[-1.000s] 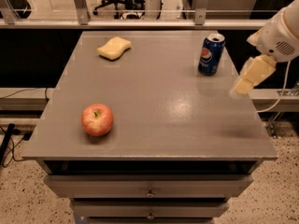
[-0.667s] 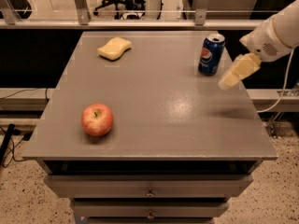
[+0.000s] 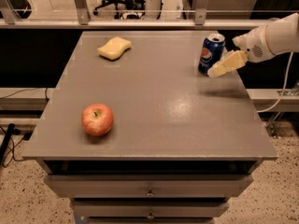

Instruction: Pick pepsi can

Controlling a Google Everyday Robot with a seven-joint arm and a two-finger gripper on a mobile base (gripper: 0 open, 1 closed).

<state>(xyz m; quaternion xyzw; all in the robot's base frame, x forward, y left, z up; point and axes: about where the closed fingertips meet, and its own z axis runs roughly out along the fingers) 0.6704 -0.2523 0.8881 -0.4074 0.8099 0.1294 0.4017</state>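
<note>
- The pepsi can (image 3: 211, 54) stands upright on the counter (image 3: 159, 111) in the upper right of the frame, not yet lifted.
- The tool (image 3: 225, 64) sits just right of it, perhaps touching; released or clenched, I cannot tell.
- Left to do: grasp and lift.

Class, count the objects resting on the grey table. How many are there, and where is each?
3. The pepsi can stands at the far right edge, with the gripper close on its right. The yellow sponge lies far left. The apple sits near left. Nothing seems hidden.
</note>
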